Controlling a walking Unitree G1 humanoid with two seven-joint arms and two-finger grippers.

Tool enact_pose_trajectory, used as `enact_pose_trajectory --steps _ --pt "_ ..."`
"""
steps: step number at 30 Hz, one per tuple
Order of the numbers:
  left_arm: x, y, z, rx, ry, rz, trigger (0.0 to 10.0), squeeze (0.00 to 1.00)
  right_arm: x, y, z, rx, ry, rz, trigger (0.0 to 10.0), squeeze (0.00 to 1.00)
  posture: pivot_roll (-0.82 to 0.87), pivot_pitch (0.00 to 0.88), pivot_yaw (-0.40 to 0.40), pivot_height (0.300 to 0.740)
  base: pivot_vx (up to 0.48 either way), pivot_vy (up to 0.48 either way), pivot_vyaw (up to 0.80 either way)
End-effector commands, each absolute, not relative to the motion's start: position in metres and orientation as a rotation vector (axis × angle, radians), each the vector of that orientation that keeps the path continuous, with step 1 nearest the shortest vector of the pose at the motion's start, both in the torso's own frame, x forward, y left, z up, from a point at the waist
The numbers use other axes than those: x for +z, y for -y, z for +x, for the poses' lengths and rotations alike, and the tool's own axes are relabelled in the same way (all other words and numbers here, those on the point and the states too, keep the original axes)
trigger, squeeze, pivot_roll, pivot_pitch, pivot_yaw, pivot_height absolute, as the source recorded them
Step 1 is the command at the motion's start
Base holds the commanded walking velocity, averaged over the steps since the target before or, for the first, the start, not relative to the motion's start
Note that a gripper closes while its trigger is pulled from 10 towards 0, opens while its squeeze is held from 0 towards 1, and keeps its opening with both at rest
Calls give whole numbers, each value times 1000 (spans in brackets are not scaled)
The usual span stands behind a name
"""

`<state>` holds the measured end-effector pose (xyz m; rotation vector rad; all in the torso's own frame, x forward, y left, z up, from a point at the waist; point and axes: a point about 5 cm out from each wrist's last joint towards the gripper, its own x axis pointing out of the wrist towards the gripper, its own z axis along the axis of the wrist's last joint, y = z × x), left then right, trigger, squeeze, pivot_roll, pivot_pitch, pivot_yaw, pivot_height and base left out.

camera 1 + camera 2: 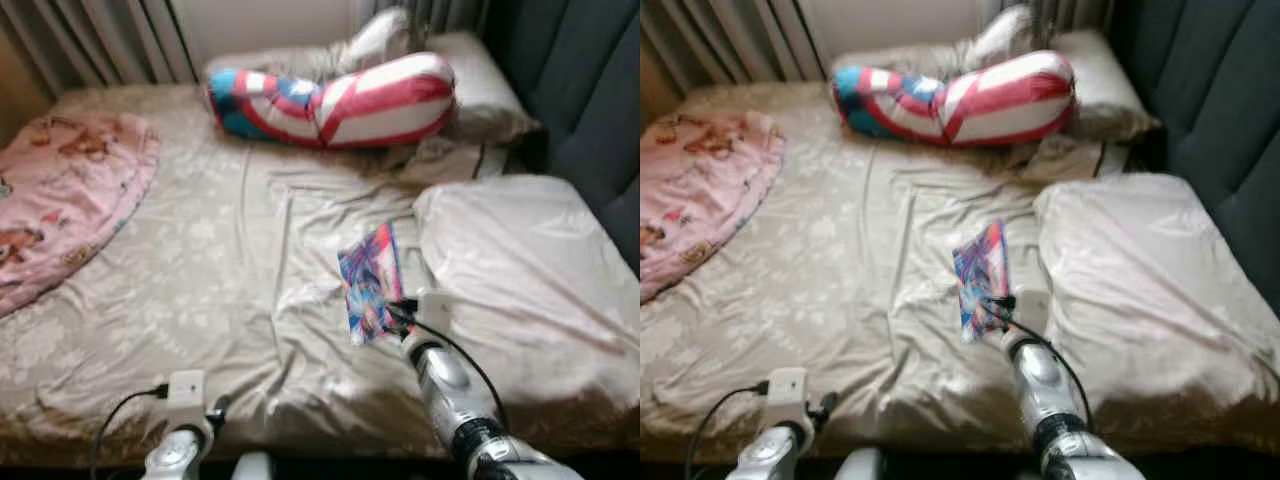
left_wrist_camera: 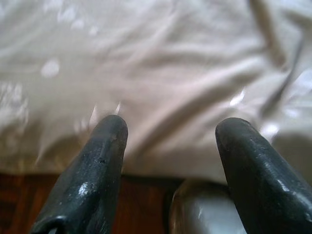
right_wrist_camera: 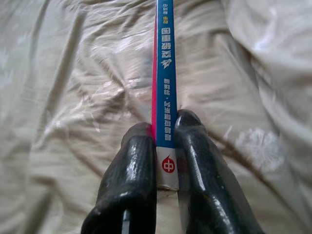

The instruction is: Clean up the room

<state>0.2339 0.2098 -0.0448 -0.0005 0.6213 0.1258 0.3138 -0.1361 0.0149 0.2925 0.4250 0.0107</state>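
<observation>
Right hand (image 3: pixel 165 134) clamped on book (image 1: pixel 368 280) spine over bed (image 1: pixel 220 260) — left hand (image 2: pixel 170 131) apart.

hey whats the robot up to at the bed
The robot stands at the side of a bed, tidying up. Its right gripper is shut on the spine edge of a thin colourful book, which is held above the beige sheet beside a large pillow. The left gripper is open, low at the bed's near edge, holding nothing. A pink blanket and a striped cushion lie further up.
</observation>
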Motion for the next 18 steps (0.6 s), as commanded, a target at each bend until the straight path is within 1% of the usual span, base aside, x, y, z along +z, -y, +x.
enact_pose_trajectory --steps 1,8,15,18 --pt "-50 -217 225 131 -655 22 10000 0 24 132 322 28 -392 343 10000 0 19 69 11 657 0 0 0" --pt "-51 -221 221 114 -656 45 10000 0 24 133 323 39 -428 396 10000 0 44 92 24 657 0 0 0" --pt "-56 -227 207 88 -671 79 10000 0 30 127 328 84 -404 430 10000 0 72 134 51 657 0 0 0" --pt "-59 -229 200 77 -678 91 10000 0 26 124 326 111 -438 444 10000 0 86 150 59 657 0 0 0"
